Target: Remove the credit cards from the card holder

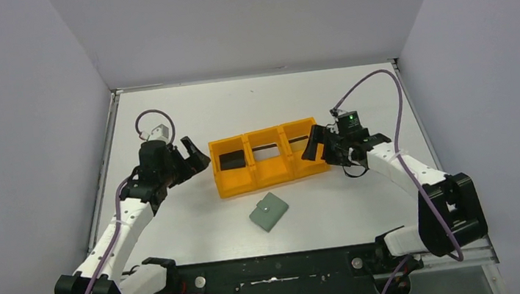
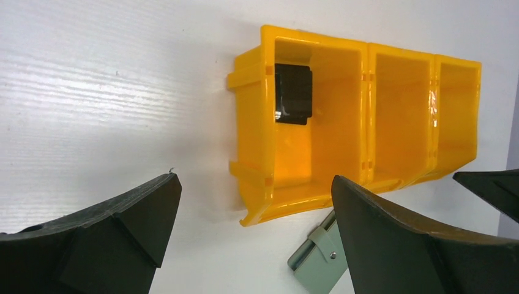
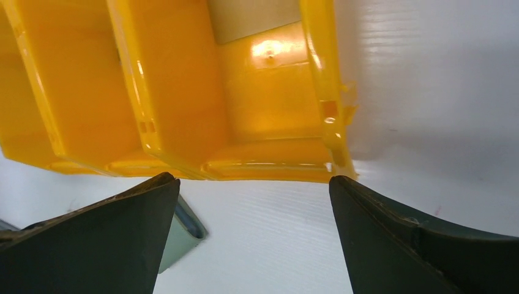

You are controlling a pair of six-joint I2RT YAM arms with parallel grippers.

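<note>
2 grippers hang with jaws wide apart and empty, the left gripper (image 1: 196,165) just left of the orange tray (image 1: 236,187) and the right gripper (image 1: 318,151) at its right end. 1 black card (image 2: 294,94) lies in the tray's left compartment and 1 grey-brown card (image 3: 251,18) in the right one. The card holder (image 1: 269,212) lies closed on the table (image 1: 165,121), just near of the tray, between the arms.

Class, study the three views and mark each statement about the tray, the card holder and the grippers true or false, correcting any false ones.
1. The card holder lies on the table in front of the orange tray. True.
2. The left gripper holds the black card. False: its jaws are open and empty, and the card is in the tray's end compartment nearest that gripper.
3. The card holder is unfolded. False: it is folded shut.
4. The right gripper is open. True.
</note>
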